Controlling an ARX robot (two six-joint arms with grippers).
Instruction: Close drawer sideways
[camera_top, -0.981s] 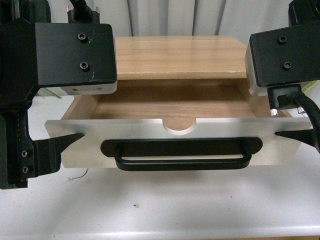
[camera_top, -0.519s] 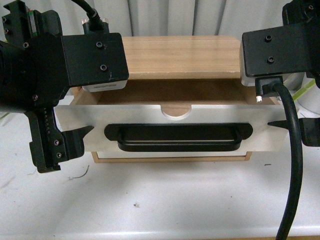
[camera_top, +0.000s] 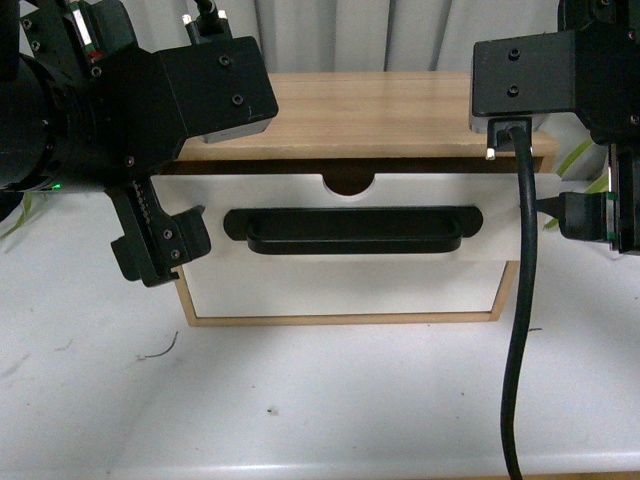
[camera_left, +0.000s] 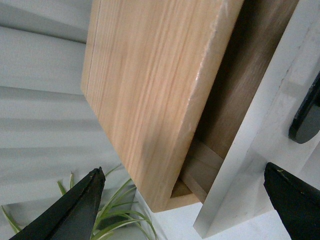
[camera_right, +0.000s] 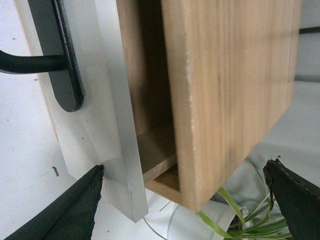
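Left gripper (camera_left: 182, 200): We saw it spread wide at the left end of the drawer, holding nothing. One finger (camera_top: 165, 245) lay across the face of the panel. The other sat back beside the cabinet's side, by the plant (camera_left: 117, 212).
Why so: We judged it was a pusher, not a grasp: the front finger bears on the panel to drive it in.
Drawer (camera_top: 420, 190): It sat in the upper slot of the cabinet (camera_top: 370, 115), which stood toward the far edge of the table (camera_top: 300, 400). It was nearly home. The black handle (camera_top: 355, 230) was untouched, and the notch (camera_top: 348, 182) sat just under the cabinet top.
Gap: Not flush yet! Both wrist views showed a strip of the wooden drawer side between panel and cabinet.
Lower front (camera_top: 340, 290): It was plain white and not involved.
Right gripper (camera_right: 185, 170): It was a mirror image, fingers far apart and empty. One tip touched the front of the panel's right end, and the other stood well behind, past the cabinet's side.
Why both ends: We reckoned even pressure at the two ends keeps a wide drawer from skewing.
Cable (camera_top: 520, 330): It hung down in front of the panel's right end.
Left to do: A last short push inward, by our reading.
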